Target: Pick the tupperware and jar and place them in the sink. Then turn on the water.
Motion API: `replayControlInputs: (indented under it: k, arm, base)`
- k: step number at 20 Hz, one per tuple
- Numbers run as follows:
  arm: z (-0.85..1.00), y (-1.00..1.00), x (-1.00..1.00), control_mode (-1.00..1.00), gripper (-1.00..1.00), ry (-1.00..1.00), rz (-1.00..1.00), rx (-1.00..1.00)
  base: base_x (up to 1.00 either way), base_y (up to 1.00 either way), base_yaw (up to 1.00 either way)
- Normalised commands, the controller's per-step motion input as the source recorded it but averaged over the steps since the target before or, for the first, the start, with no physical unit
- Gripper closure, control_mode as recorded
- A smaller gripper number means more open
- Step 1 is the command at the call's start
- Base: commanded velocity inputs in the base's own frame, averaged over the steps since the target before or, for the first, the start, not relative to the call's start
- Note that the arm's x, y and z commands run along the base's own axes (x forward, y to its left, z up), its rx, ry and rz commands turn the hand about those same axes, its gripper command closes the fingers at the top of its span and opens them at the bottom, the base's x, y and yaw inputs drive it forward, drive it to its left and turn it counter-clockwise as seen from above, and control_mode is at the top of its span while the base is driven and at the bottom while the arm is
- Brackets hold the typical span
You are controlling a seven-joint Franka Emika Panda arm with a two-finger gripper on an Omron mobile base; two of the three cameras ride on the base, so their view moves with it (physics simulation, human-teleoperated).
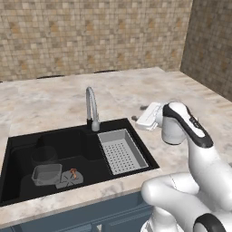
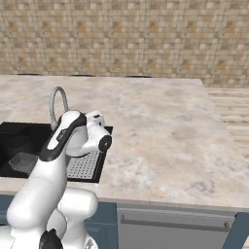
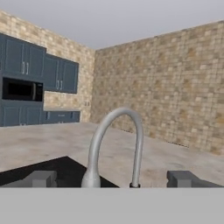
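The tupperware (image 1: pixel 46 174) is seen resting on the floor of the black sink (image 1: pixel 27 140), toward its left front, with the jar (image 1: pixel 44 155) standing just behind it, faint and see-through against the dark basin. In the right base view the tupperware (image 2: pixel 24 162) and the jar (image 2: pixel 19 144) are glimpsed at the left edge, inside the sink (image 2: pixel 12 129). A small orange-brown item (image 1: pixel 73 172) is shown beside the tupperware on the basin floor; what it is cannot be told. A grey perforated tray (image 1: pixel 121 151) is set into the right part of the sink.

The curved silver tap (image 1: pixel 92 108) is mounted at the back rim of the sink, and no blue stream is seen at its tip. The tool (image 1: pixel 144 117) is held above the marbled surface (image 1: pixel 54 99) to the right of the tap, pointed toward it and apart from it. In the hand view the tap (image 3: pixel 117 146) is framed between the two finger tips (image 3: pixel 41 178), which are spread wide with nothing between them. Blue cabinets (image 3: pixel 39 65) and a microwave (image 3: pixel 21 89) are visible along the far wall, beside tan tiled walls (image 3: pixel 166 83).
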Motion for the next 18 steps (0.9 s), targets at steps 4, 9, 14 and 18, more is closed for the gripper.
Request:
replayControlInputs:
  k: [4,9,14,18]
  arm:
    - [-0.31,0.11,0.41,-1.0,-1.0,0.02,0.0,0.0]
    - [-0.3,0.27,0.26,-1.0,-1.0,0.0,0.0,-0.03]
    - [-0.27,0.38,0.11,-1.0,-1.0,0.0,0.0,-0.05]
    - [-0.15,0.39,0.19,-1.0,-1.0,0.02,0.0,-0.02]
  base:
    - [0.0,0.0,0.0]
    - [0.0,0.0,0.0]
    - [0.0,0.0,0.0]
    - [0.0,0.0,0.0]
